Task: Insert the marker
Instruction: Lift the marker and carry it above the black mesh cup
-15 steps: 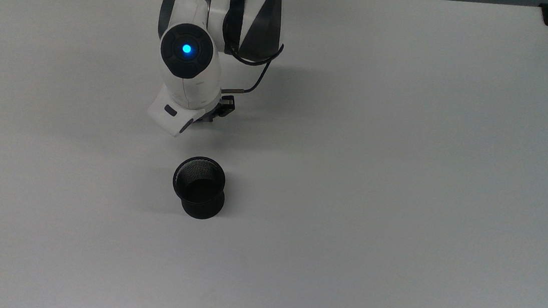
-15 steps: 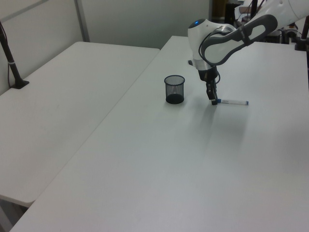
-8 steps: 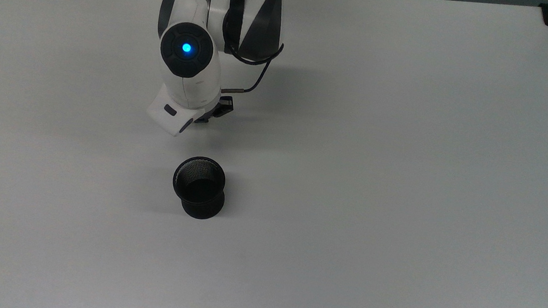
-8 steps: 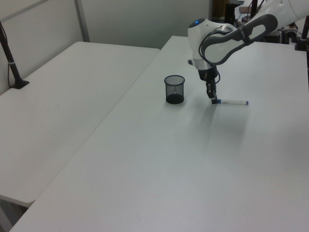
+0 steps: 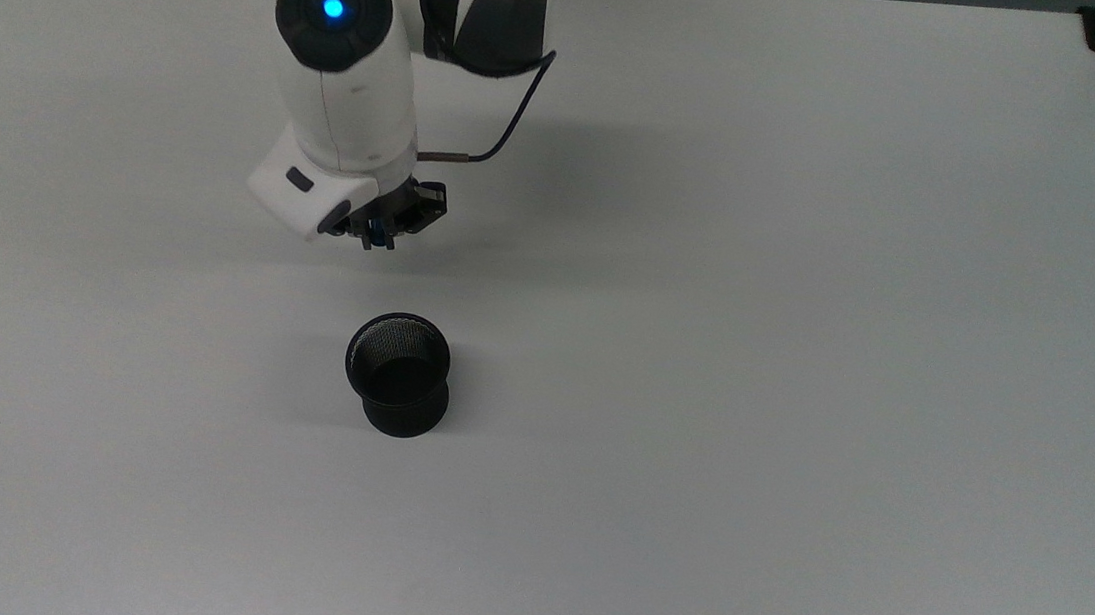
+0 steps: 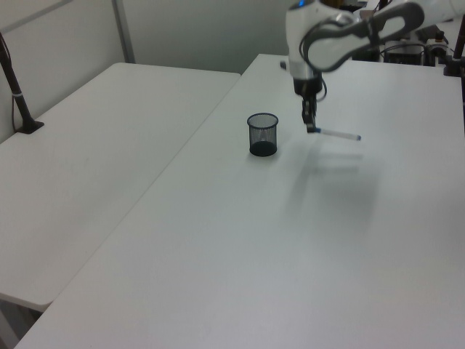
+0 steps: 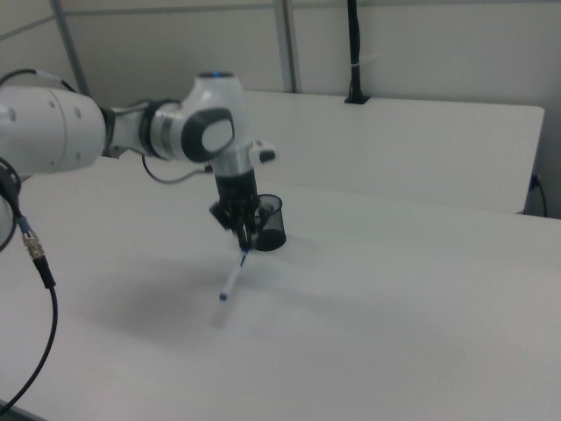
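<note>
Left view: gripper [image 6: 311,128] pinches the marker [image 6: 336,134] by its blue-capped end, jaws closed on the barrel. Marker is lifted off the table [image 6: 240,240], nearly level, white barrel sticking out from the jaws toward the left view's right. Right view: marker [image 7: 233,275] hangs tilted below the jaws, small blue tip lowest. Black mesh cup [image 6: 262,134] stands upright near the jaws, to the left view's left, apart from them. Top view: cup [image 5: 397,373] sits below the gripper [image 5: 381,231] in frame, mouth open.
</note>
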Motion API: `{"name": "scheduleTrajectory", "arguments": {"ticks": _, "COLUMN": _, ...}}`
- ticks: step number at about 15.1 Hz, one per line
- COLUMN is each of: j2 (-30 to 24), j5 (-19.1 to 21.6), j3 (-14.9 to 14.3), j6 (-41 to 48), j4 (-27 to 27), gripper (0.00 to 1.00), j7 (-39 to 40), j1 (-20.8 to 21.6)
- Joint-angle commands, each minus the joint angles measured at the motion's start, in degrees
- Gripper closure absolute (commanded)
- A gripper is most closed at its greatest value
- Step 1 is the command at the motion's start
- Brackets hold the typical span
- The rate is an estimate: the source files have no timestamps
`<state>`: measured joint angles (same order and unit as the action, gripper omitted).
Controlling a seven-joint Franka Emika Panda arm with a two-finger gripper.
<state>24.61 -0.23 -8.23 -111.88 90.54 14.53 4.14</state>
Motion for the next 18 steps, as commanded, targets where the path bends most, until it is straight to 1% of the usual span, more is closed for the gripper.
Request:
{"name": "scheduleTrajectory", "arguments": {"ticks": 1, "j2": -3.6, "j5": 1.6, "j3": -1.3, "j6": -1.7, "j4": -3.2, "gripper": 1.00, "j7": -1.0, "j1": 1.6}}
{"name": "scheduleTrajectory", "arguments": {"ticks": 2, "j2": -3.5, "j5": 1.5, "j3": -1.3, "j6": -3.9, "j4": -4.2, "gripper": 1.00, "j7": -2.8, "j1": 1.6}}
{"name": "scheduleTrajectory", "arguments": {"ticks": 3, "j2": -3.5, "j5": 1.5, "j3": -1.2, "j6": -7.9, "j4": -4.3, "gripper": 1.00, "j7": -4.7, "j1": 1.6}}
{"name": "scheduleTrajectory", "arguments": {"ticks": 7, "j2": -3.3, "j5": 0.8, "j3": -1.2, "j6": -26.1, "j4": -4.2, "gripper": 1.00, "j7": -10.2, "j1": 1.6}}
{"name": "scheduleTrajectory", "arguments": {"ticks": 10, "j2": -2.6, "j5": 0.9, "j3": -1.2, "j6": -34.8, "j4": -4.0, "gripper": 1.00, "j7": -12.5, "j1": 1.4}}
{"name": "scheduleTrajectory", "arguments": {"ticks": 12, "j2": -0.9, "j5": 0.7, "j3": -1.1, "j6": -41.5, "j4": -3.7, "gripper": 1.00, "j7": -16.8, "j1": 1.6}}
{"name": "scheduleTrajectory", "arguments": {"ticks": 15, "j2": 0.3, "j5": -1.5, "j3": -1.0, "j6": -43.2, "j4": -3.3, "gripper": 1.00, "j7": -18.4, "j1": 2.6}}
{"name": "scheduleTrajectory", "arguments": {"ticks": 18, "j2": 1.8, "j5": -1.8, "j3": -1.0, "j6": -43.4, "j4": -2.8, "gripper": 1.00, "j7": -19.9, "j1": 3.5}}
